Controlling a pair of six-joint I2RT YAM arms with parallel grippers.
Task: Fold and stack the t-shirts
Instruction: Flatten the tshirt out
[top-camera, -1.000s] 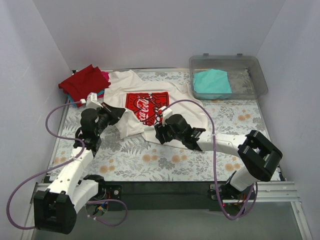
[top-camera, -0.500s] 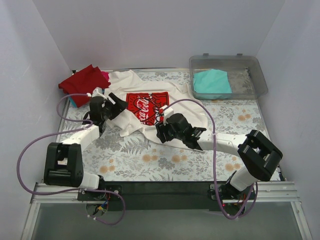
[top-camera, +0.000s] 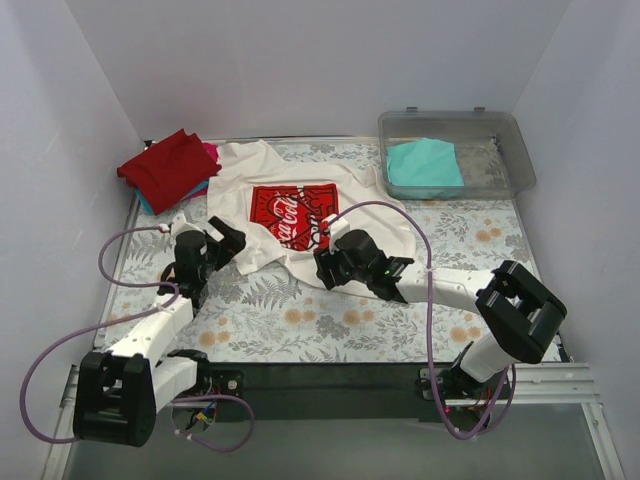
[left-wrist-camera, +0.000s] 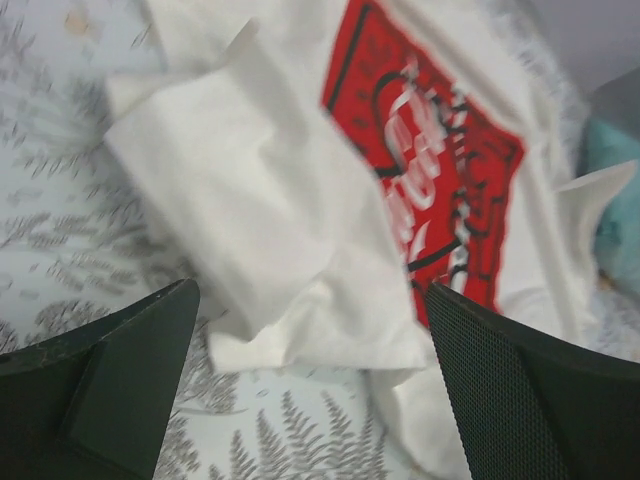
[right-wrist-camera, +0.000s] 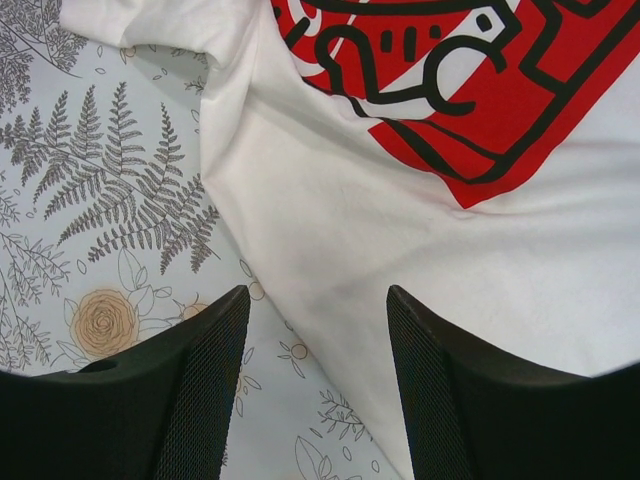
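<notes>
Near side: the left end effector (left-wrist-camera: 310, 292) is being held spread wide over the doubled-over left flap of the white tee (top-camera: 290, 210), with nothing pinched. The right end effector (right-wrist-camera: 318, 300) is also being held spread. It is being hovered at the near hem, with cloth under the gap, and no grip is being seen.

The white tee is being carried mid-surface (top-camera: 300, 320), print up and rumpled, with its left side folded onto itself and its hem line uneven.

Handling, as judged: the cloth is light and limp, with no stiffness, so its shape is likely being lost on any lift. On a drag it is likely being bunched rather than slid.

- **Holds being suggested:** hem corners or the flap's free edge, one layer only, with a low approach so that a fingertip is being slipped under the edge.
- **Being advised against:** mid-panel grabs, since two layers are likely being caught and wrinkles set.

Far left: the stack is being topped by the red tee (top-camera: 168, 165), just beside the white tee's sleeve. Edges of the pink tee (top-camera: 211, 150) and blue tee (top-camera: 148, 205) are being shown beneath it.

Far right: the teal tee (top-camera: 425, 165) is being kept folded in the clear bin (top-camera: 515, 160).
</notes>
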